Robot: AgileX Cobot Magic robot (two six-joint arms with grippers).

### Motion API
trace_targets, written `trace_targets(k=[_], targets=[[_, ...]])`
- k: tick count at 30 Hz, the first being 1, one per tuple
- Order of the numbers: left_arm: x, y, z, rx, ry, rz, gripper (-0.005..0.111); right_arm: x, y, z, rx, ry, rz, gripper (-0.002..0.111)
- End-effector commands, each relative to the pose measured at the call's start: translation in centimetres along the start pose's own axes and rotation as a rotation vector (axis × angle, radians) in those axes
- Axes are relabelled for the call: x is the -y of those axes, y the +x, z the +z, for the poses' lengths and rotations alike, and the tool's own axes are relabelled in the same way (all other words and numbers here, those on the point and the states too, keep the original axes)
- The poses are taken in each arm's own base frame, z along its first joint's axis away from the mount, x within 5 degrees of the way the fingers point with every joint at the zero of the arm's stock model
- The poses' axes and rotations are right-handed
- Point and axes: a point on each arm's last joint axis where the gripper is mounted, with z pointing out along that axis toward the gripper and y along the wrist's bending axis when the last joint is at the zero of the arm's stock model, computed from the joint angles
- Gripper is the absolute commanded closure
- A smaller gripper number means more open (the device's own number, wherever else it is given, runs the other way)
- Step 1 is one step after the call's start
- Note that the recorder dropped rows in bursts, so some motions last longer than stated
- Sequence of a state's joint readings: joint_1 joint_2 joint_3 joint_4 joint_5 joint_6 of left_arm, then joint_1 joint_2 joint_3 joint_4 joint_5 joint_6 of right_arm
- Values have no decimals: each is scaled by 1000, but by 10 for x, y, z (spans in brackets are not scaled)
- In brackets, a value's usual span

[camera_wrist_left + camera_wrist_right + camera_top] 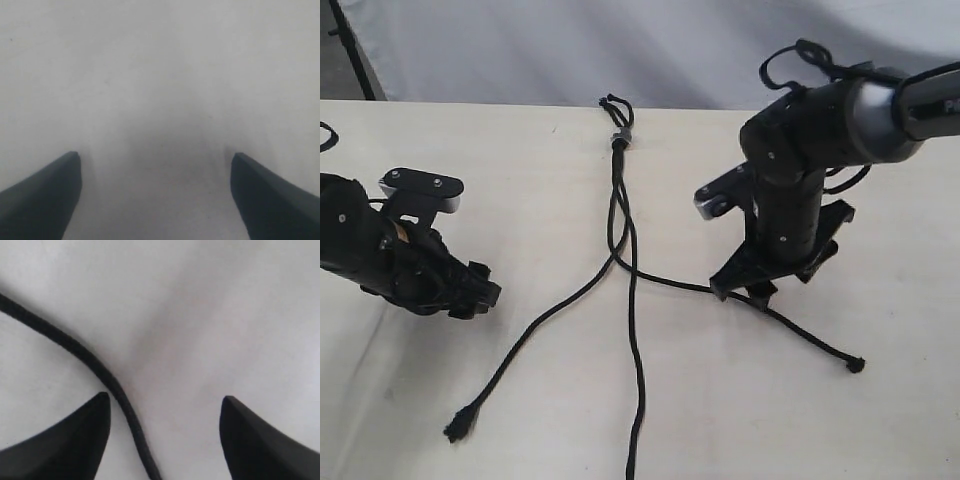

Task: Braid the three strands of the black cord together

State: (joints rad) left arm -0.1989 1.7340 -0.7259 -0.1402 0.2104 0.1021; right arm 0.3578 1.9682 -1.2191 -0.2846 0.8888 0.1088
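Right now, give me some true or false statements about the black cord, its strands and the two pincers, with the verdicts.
1. The right pincer is open, with one strand passing between its fingers. True.
2. The left pincer is shut on a strand. False: it is open over bare table, and no cord shows in its wrist view.
3. The three strands are braided down to their ends. False: below the bead they cross a little, then spread apart.
4. A knotted tip lies on the table beyond the right pincer. True.
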Motion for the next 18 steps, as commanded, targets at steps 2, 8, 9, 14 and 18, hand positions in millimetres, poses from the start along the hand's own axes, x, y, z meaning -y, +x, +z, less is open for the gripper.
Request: trace_targets(k=[2,8,9,14,18], targets=[[17,2,-32,-34,44,31,31,23,-4,-74,372,4,132,47],[81,2,-70,100,196,137,31,35,18,-127,707,-9,182,47],[97,1,-75,147,232,174,31,37,25,-128,726,-6,186,47],[159,-1,-72,124,328,316,31,56,54,-116,737,18,247,47],[193,-7,-50,-29,336,397,31,72,68,-94,748,23,323,47]])
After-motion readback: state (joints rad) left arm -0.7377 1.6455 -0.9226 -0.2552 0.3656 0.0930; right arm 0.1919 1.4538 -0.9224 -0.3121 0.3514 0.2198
